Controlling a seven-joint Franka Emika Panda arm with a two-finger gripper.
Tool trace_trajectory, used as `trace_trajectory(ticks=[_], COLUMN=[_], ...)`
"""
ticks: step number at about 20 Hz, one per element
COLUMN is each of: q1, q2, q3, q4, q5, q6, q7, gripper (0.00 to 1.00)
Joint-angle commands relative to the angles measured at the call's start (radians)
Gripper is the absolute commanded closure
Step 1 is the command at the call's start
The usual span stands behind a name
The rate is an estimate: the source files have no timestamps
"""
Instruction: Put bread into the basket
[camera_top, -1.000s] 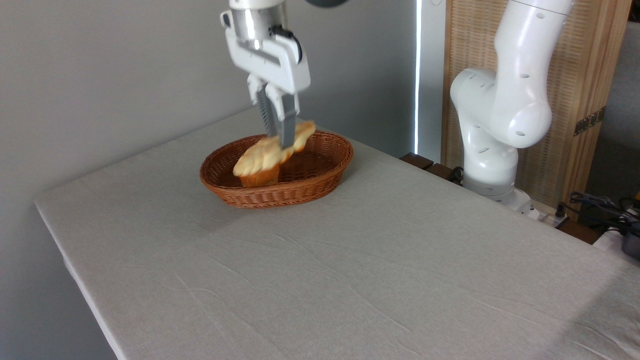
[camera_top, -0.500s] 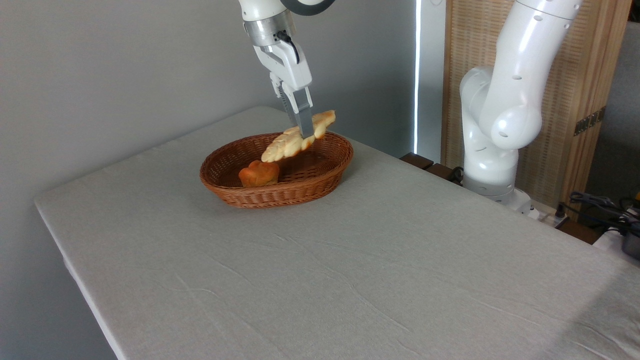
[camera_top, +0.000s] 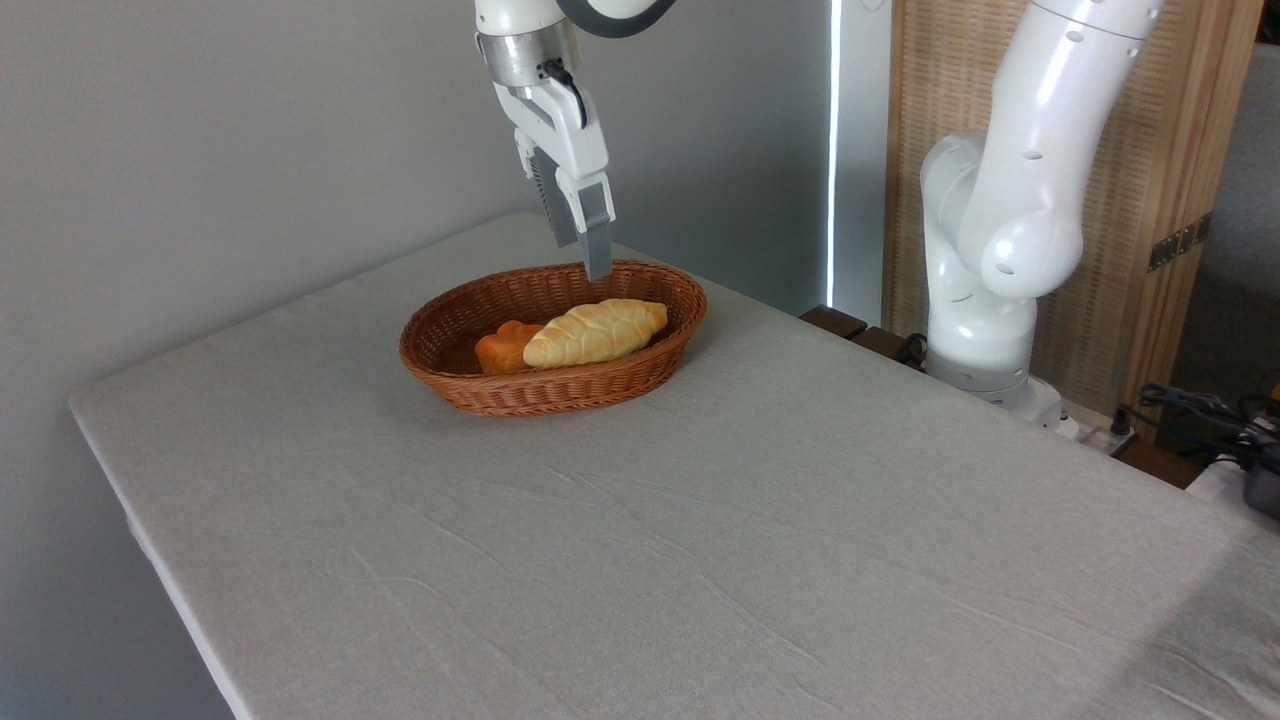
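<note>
The basket (camera_top: 553, 390) sits on the counter (camera_top: 700, 540). An orange bun (camera_top: 503, 346) lies inside it, touching the bread (camera_top: 594, 332), which lies in the basket too. My fingers (camera_top: 598, 240) hang above, spread apart and empty.

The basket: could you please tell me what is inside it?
The basket holds the bread and an orange bun partly hidden behind it. The basket floor beneath them is covered.

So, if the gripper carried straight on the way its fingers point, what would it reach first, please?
Probably the basket: the gripper points down over its far rim, near the braided loaf. Depth is unclear from one view.
</note>
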Motion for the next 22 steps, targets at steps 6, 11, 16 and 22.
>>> trace_trajectory(ticks=[6,11,16,22], q1=[0.164,0.308,0.482,0.513], q2=[0.104,0.207,0.33,0.328], q3=[0.154,0.148,-0.01,-0.025], q4=[0.251,0.434,0.603,0.603], q5=[0.141,-0.002,0.006,0.017], q6=[0.012,-0.107,-0.247,-0.246], q7=[0.163,0.221,0.217,0.22], gripper=[0.0,0.0,0.0,0.0])
